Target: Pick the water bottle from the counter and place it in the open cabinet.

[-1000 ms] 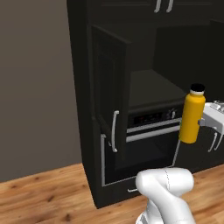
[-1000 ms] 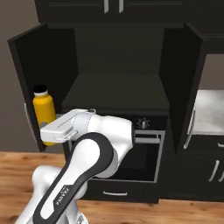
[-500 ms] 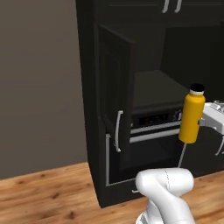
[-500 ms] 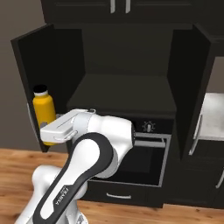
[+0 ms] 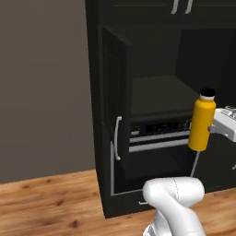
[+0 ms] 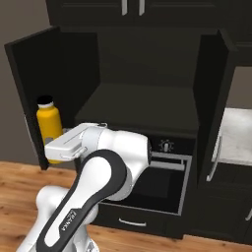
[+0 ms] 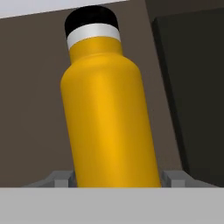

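Note:
The yellow-orange water bottle (image 5: pixel 202 124) with its black cap stands upright in the air, held in my gripper (image 5: pixel 213 129), which is shut on its body. In the right base view the water bottle (image 6: pixel 49 128) hangs in front of the left door of the open cabinet (image 6: pixel 142 93), level with the compartment's dark floor. In the hand view the water bottle (image 7: pixel 107 113) rises close before the camera between the grey fingertips (image 7: pixel 59 178). The cabinet (image 5: pixel 156 69) is matte black, with both framed doors swung wide.
A built-in oven (image 6: pixel 165 172) with its door shut sits under the open compartment. A strip of pale counter (image 6: pixel 238 135) shows at the far right. The cabinet's left door (image 5: pixel 113 92) juts toward me. Wooden floor (image 5: pixel 50 203) and a grey-brown wall (image 5: pixel 44 83) lie to the left.
The whole scene has slid right in both base views, so the base has turned left while shifting right along the cabinet. The bottle stays held in the same pose relative to the arm.

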### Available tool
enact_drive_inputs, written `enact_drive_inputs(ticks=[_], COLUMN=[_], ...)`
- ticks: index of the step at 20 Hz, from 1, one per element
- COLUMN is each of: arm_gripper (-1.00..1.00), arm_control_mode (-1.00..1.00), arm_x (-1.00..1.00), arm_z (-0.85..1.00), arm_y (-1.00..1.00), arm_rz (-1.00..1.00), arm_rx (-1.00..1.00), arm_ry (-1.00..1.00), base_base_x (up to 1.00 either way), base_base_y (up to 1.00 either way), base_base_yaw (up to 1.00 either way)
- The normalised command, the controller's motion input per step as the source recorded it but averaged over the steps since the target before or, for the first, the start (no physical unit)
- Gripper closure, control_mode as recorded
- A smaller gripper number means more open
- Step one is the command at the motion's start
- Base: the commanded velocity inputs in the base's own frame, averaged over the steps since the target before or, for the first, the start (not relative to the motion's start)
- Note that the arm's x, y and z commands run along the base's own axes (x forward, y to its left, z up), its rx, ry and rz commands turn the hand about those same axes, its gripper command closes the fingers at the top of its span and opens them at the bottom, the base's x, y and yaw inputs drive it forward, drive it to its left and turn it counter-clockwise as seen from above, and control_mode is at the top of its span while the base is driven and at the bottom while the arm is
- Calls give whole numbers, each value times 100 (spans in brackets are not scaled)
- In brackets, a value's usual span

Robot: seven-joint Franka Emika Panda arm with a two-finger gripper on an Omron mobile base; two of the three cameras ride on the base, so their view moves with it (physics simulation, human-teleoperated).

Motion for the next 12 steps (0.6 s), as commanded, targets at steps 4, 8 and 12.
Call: enact_drive_inputs(ticks=[4, 8, 12], arm_gripper=[100, 100, 100], arm_control_mode=[100, 100, 100], arm_x=[0, 0, 0], arm_z=[0, 0, 0], arm_y=[0, 0, 0], arm_rz=[0, 0, 0], arm_rx=[0, 0, 0], arm_ry=[0, 0, 0], base_base_x=[22, 26, 19], base_base_y=[-41, -5, 0], base_base_yaw=[21, 13, 6])
